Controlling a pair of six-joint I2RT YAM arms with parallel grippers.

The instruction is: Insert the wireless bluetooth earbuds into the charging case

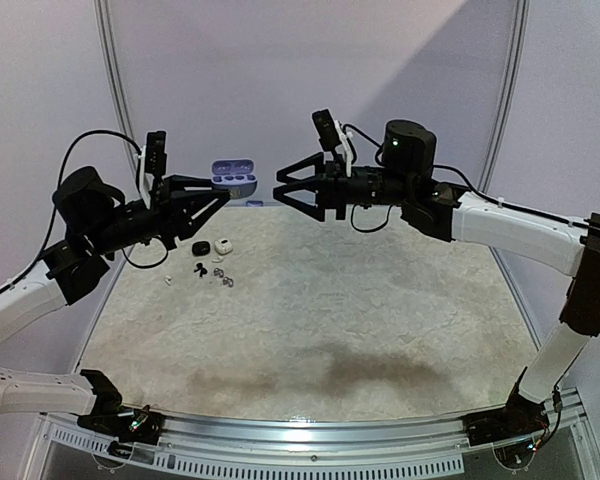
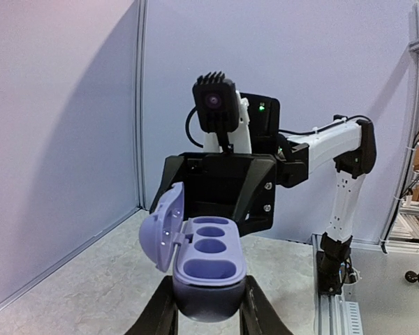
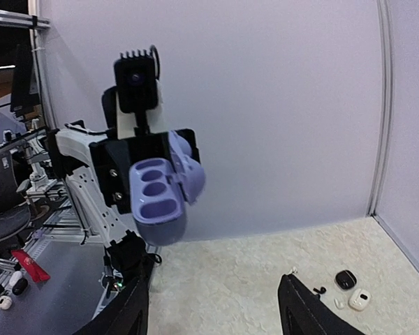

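Observation:
The purple charging case point(image 2: 208, 264) has its lid swung open at the back and its wells are empty. My left gripper point(image 2: 208, 310) is shut on the case's dark lower body and holds it up in the air point(image 1: 235, 180). My right gripper point(image 1: 278, 190) faces the case from the right, a short gap away. It is open, with nothing between its fingers point(image 3: 213, 314). The case point(image 3: 157, 199) hangs ahead of it to the upper left. Tiny loose earbuds lie on the table below: a black one point(image 1: 195, 268), a white one point(image 1: 167, 281) and a silvery one point(image 1: 221, 272).
A small black case point(image 1: 198, 247) and a white case point(image 1: 223, 243) sit on the pale table beside the buds; both also show in the right wrist view, black case point(image 3: 346, 279) and white case point(image 3: 358, 300). White walls close the back and sides.

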